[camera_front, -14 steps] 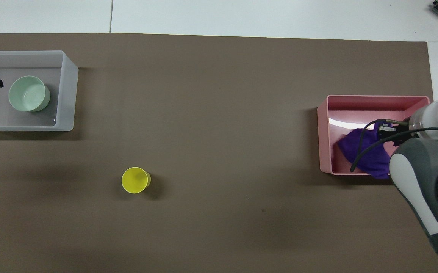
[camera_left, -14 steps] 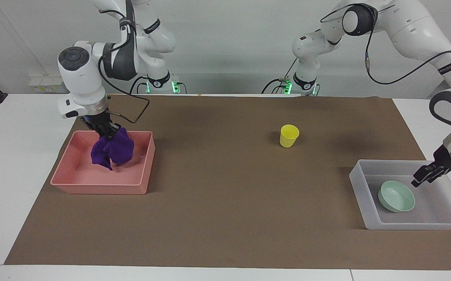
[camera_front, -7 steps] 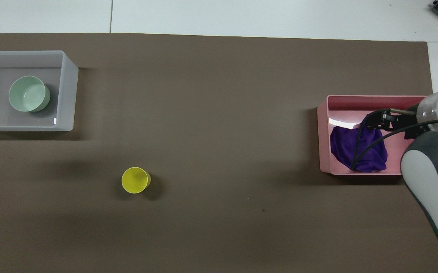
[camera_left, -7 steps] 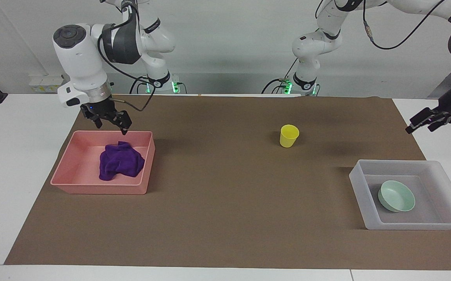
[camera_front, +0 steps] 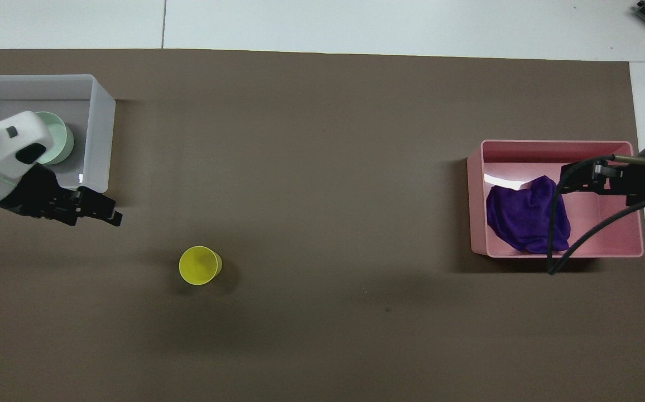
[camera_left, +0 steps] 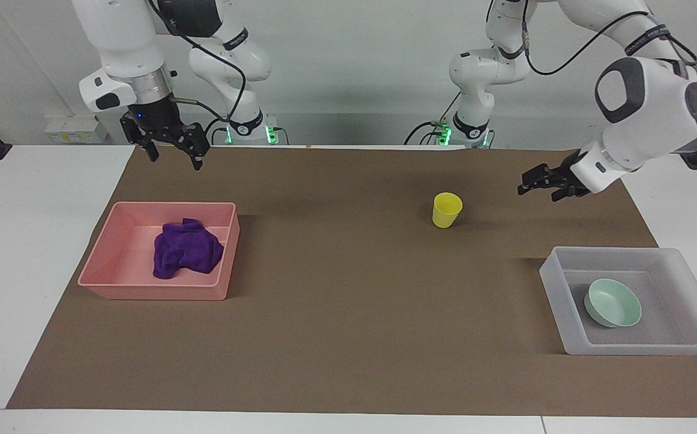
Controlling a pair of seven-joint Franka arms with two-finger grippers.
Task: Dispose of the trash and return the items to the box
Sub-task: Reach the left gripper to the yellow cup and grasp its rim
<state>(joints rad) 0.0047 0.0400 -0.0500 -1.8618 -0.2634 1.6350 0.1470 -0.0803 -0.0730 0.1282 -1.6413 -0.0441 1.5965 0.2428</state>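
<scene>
Brown mat under white walls. Yellow cup (camera_left: 447, 210) stands alone mid-mat, my last item; mint bowl (camera_left: 612, 302) sits in the frosted box (camera_left: 552, 283), purple cloth (camera_left: 186, 248) in the pink tub (camera_left: 107, 274). My left gripper (camera_left: 542, 181) hangs high, still short of the cup, seemingly parted; right gripper (camera_left: 169, 150), fingers spread, empty.

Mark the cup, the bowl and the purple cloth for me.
cup (camera_left: 447, 209): facing view, on its outer wall.
bowl (camera_left: 614, 301): facing view, on its inside, in the frosted tub.
cloth (camera_left: 184, 248): facing view, on the middle of the lump, in the pink tub.
</scene>
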